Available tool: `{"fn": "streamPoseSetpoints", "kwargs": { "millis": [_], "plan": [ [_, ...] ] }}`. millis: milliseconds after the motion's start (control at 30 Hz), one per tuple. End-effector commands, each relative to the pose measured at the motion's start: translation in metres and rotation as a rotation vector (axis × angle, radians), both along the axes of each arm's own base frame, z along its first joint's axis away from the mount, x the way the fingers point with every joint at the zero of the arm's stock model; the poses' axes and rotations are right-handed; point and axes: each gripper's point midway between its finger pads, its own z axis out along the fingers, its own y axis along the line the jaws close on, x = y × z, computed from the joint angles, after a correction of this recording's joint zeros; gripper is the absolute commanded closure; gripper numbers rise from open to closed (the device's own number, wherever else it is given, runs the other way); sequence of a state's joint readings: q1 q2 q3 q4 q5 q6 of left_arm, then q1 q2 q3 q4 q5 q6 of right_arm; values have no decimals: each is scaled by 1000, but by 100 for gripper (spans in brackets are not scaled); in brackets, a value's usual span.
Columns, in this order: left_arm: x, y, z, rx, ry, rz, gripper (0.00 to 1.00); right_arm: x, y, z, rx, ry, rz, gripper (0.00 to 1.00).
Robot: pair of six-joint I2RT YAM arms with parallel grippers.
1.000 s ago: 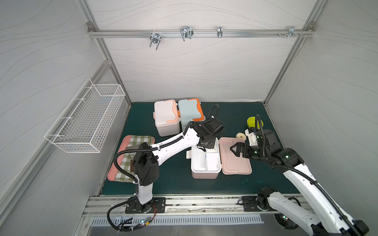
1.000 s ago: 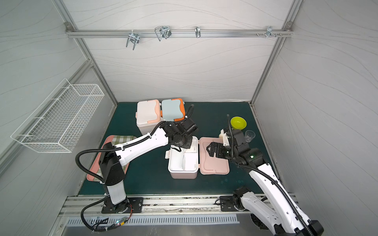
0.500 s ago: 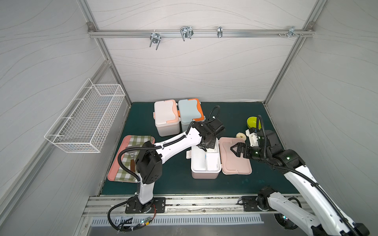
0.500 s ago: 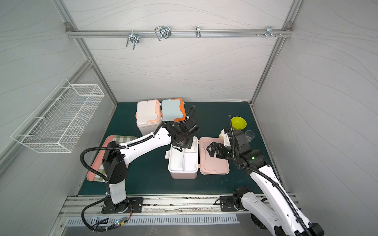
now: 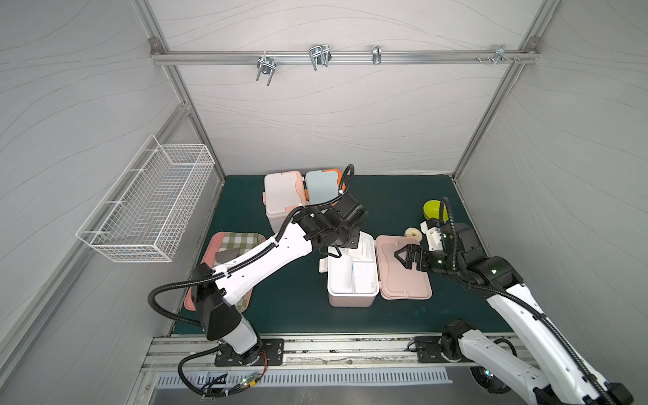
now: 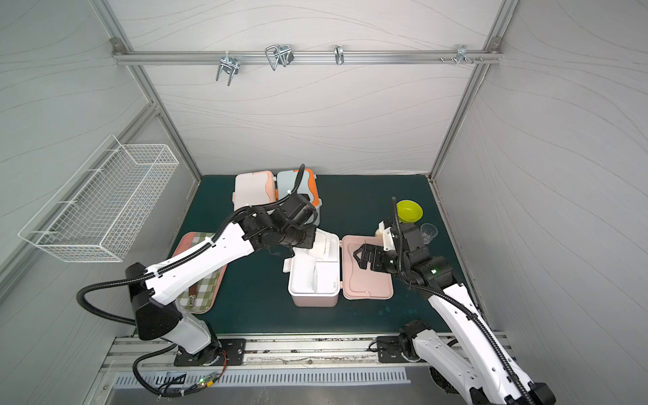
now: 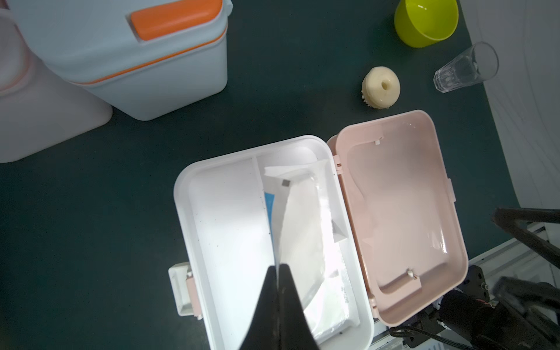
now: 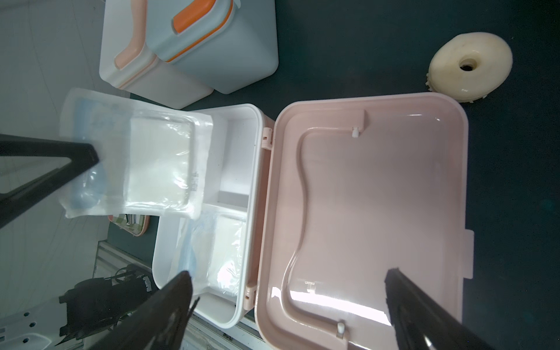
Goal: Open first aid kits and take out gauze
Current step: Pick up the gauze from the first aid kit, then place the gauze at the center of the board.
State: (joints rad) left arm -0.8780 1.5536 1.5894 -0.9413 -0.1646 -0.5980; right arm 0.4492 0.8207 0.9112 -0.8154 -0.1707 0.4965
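Left gripper (image 7: pixel 277 268) pinches a gauze pouch (image 8: pixel 157 163) tight, arm stretched over the open pink kit (image 5: pixel 352 302); right gripper (image 8: pixel 289 272) gapes empty.

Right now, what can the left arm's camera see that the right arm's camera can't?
Only the left wrist view shows the green bowl and the clear glass. Only the right wrist view shows a sliver of the checked-cloth tray and the lifted gauze pouch face-on, which the left wrist view sees at a slant. Both show the open pink kit, the blue kit, the cream ring and the left gripper, shut on the pouch.
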Motion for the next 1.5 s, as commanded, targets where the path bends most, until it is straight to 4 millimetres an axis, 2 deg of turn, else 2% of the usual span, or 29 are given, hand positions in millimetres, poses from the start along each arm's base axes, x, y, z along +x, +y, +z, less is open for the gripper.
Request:
{"fn": "streamPoseSetpoints", "kwargs": {
  "millis": [0, 200, 400, 500, 733, 1133, 1467],
  "plan": [
    [3, 26, 9, -24, -25, 54, 100, 3, 2, 14, 21, -43, 15, 1],
    [2, 94, 3, -24, -23, 178, 100, 3, 5, 16, 35, -45, 26, 1],
    [6, 161, -27, 18, 53, 325, 100, 2, 7, 17, 45, -42, 35, 1],
    [10, 180, -47, 51, 101, 370, 100, 1, 8, 17, 53, -39, 37, 1],
    [25, 189, -74, 142, 186, 402, 100, -2, 10, 15, 68, -31, 46, 1],
    [38, 215, -137, 347, 289, 477, 100, -2, 11, 8, 54, -14, 56, 1],
    [43, 238, -156, 506, 291, 507, 100, -3, 11, 8, 55, -9, 57, 1]
  ]
}}
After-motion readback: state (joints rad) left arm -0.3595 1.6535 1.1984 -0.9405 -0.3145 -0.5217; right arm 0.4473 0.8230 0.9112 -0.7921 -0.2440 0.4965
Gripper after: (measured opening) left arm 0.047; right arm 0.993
